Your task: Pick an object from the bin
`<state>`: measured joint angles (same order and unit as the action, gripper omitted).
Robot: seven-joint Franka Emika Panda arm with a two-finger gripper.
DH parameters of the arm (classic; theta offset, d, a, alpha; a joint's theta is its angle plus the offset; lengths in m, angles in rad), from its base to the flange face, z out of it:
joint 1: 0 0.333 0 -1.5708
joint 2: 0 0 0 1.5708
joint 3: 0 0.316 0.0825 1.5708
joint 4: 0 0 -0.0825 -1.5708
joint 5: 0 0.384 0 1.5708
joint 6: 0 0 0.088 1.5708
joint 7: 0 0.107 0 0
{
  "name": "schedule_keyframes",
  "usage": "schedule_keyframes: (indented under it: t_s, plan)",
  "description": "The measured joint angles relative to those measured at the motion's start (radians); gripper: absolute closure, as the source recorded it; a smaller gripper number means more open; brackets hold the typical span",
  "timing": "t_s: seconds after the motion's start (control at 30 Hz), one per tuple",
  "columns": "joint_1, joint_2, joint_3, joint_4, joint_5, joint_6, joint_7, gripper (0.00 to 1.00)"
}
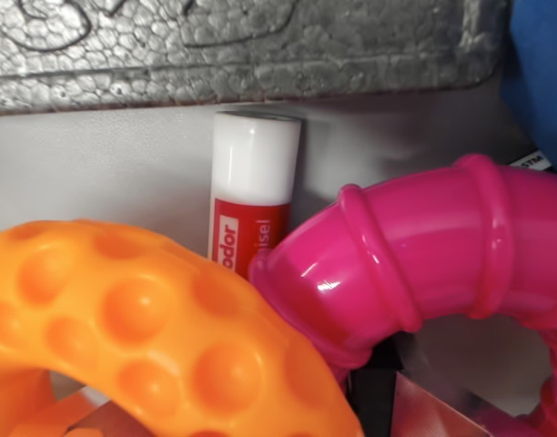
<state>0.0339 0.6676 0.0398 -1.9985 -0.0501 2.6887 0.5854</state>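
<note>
The wrist view looks closely into the bin. An orange dimpled ring toy (142, 328) fills the lower left. A glossy pink ribbed ring (433, 255) curves across the right and lies against the orange one. Between them, farther back, a white marker (251, 187) with a red label leans against the bin's pale grey wall (96, 164). Part of my gripper shows in this view.
Grey foam padding (242, 41) runs across the top above the bin wall. Something blue (542, 73) shows at the upper right edge. A shiny part of my gripper shows at the bottom under the pink ring.
</note>
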Motion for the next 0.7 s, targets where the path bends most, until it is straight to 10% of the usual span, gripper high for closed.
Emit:
schedule_keyframes:
  t_s: [0.7]
  plan:
    - [-0.003,-0.102,0.004,-0.031,0.001,-0.075,-0.001,1.0]
